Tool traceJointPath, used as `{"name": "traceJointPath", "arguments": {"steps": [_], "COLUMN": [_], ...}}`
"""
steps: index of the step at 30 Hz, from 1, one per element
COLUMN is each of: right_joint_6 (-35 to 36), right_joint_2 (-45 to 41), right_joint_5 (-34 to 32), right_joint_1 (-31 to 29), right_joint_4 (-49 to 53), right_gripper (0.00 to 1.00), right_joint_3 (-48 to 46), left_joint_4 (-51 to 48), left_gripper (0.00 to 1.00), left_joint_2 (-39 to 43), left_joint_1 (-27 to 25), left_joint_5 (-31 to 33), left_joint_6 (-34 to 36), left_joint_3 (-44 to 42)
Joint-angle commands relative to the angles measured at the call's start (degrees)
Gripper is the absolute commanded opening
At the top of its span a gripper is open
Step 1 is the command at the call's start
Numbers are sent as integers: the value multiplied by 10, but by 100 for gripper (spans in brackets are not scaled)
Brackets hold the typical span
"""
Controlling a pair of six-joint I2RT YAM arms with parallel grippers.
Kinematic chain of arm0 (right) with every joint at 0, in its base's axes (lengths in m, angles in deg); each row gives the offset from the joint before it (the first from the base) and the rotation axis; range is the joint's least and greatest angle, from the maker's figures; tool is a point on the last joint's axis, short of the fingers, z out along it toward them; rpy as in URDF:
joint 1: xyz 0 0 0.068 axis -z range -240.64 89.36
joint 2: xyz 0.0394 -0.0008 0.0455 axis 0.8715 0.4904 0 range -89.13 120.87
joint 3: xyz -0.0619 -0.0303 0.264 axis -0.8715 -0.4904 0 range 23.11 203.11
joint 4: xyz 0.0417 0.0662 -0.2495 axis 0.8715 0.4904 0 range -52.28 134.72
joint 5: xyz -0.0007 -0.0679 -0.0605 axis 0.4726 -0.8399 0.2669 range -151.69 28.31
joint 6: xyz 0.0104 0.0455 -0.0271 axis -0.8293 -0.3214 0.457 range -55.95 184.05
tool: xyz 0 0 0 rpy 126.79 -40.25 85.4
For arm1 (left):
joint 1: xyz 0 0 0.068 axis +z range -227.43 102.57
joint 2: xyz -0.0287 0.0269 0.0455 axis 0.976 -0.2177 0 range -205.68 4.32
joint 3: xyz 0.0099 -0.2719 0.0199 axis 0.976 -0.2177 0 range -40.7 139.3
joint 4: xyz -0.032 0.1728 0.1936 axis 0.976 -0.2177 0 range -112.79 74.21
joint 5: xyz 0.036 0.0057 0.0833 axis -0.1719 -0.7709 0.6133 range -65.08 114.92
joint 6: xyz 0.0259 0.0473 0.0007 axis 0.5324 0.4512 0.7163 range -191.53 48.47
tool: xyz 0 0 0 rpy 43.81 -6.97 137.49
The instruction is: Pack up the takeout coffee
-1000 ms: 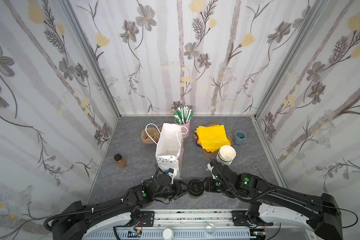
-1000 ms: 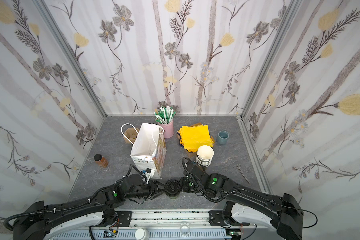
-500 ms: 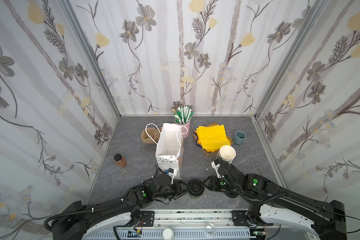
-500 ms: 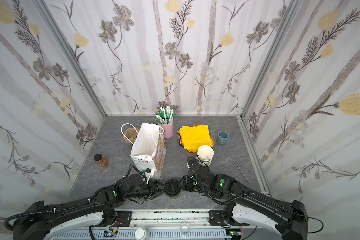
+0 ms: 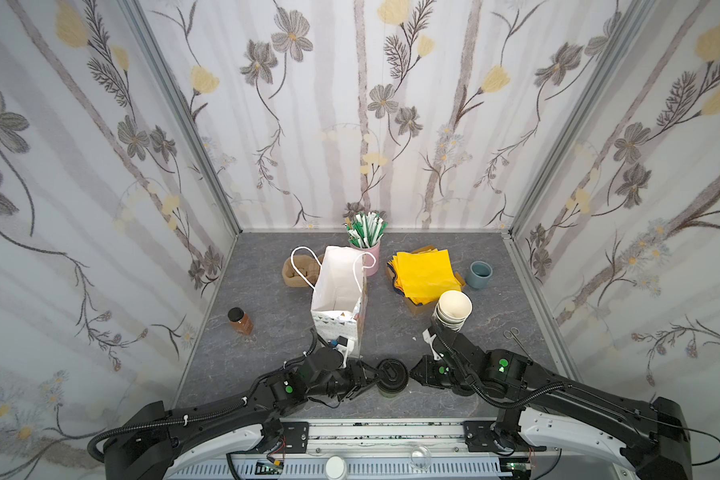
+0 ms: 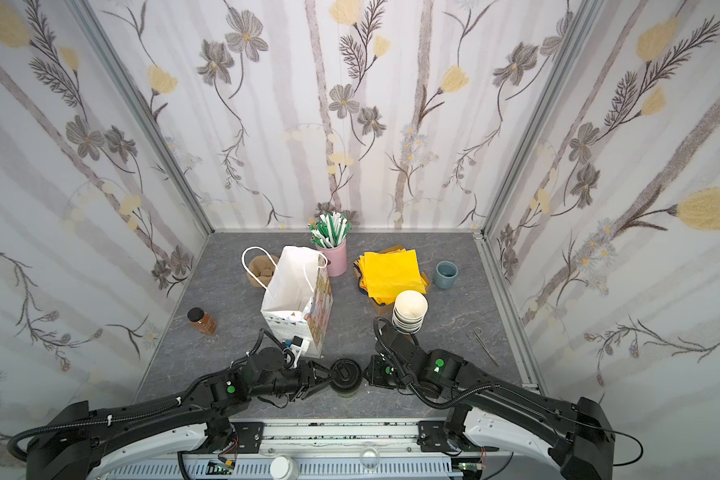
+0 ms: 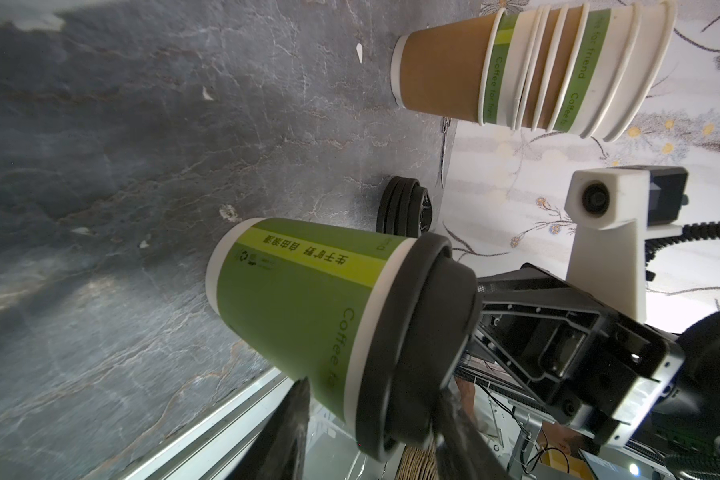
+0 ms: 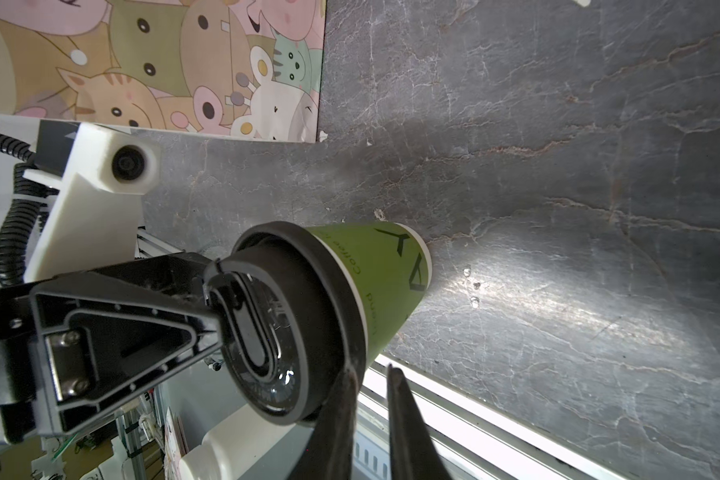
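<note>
Rightward has gone the right arm's elbow, baring more of the stack of cups; the rest keeps its place. At the near edge of the surface the coffee cup stands upright, black lid on, between both arms. On its left, the left end effector pinches it at the lid. Just right of the lid, the right end effector has its fingers nearly pressed together on nothing. The open bag stands farther and slightly left, so the left arm looks better placed to carry. The coffee cup reads "Coffee fo…" plus Chinese characters; the stack of cups reads "Coffee for friend".
</note>
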Motion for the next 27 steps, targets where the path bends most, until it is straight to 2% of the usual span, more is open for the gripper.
{"name": "traceJointPath", "arguments": {"steps": [1, 17, 27], "right_joint_6": [-6, -6, -6], "right_joint_2": [0, 9, 14], "right_joint_5": [18, 42, 40], "right_joint_1": [-1, 6, 10], "right_joint_4": [-39, -54, -37], "right_gripper": [18, 15, 7], "right_joint_3": [-3, -27, -53], "left_joint_4": [-9, -9, -11], "left_gripper": [47, 44, 41], "left_joint_2": [-2, 3, 3], "left_joint_1": [0, 1, 0], "left_joint_5": [1, 5, 11], "left_joint_6": [2, 1, -4], "left_joint_3": [3, -1, -5]}}
